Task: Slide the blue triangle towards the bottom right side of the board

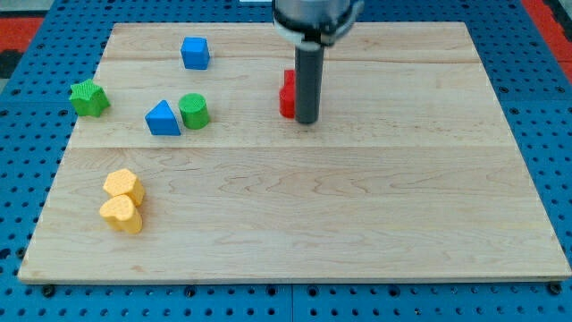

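The blue triangle [162, 119] lies on the wooden board [357, 215] at the view's left, touching a green cylinder [194, 111] on its right side. My tip [307, 122] is at the upper middle of the board, far to the right of the blue triangle. The rod stands right against a red block [287, 95], which it partly hides; its shape cannot be made out.
A blue cube [195, 53] sits near the board's top left. A green star-like block [89, 97] is at the left edge. Two yellow blocks [123, 186] [121, 214] touch each other at the lower left. Blue pegboard surrounds the board.
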Robot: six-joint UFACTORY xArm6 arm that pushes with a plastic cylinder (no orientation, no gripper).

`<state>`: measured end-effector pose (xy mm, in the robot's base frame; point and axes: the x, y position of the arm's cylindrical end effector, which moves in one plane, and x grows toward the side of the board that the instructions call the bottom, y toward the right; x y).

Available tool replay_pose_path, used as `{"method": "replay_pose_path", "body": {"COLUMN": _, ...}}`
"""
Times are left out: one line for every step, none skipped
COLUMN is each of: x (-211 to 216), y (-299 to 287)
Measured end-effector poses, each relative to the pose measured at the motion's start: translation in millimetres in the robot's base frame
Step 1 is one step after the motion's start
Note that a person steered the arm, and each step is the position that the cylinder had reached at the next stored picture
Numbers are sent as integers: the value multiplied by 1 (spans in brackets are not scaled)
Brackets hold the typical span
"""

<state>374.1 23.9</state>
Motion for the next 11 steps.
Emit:
{"method": "replay_pose_path", "body": {"x": 17, "y": 7}}
{"method": "replay_pose_path", "body": {"x": 35, "y": 53}}
{"method": "replay_pose_path", "body": {"x": 35, "y": 58}}
{"method": "replay_pose_path", "body": {"x": 35, "y": 59}}
{"method": "replay_pose_path", "body": {"x": 34, "y": 61}}
{"method": "replay_pose_path", "body": {"x": 34, "y": 64}}
{"method": "replay_pose_path", "body": {"x": 34, "y": 64}}
{"method": "replay_pose_path", "body": {"x": 37, "y": 64}}
{"method": "replay_pose_path", "body": {"x": 43, "y": 35}}
{"method": "replay_pose_path", "body": {"x": 43, "y": -55}}
{"method": "replay_pose_path", "body": {"x": 69, "y": -102}}
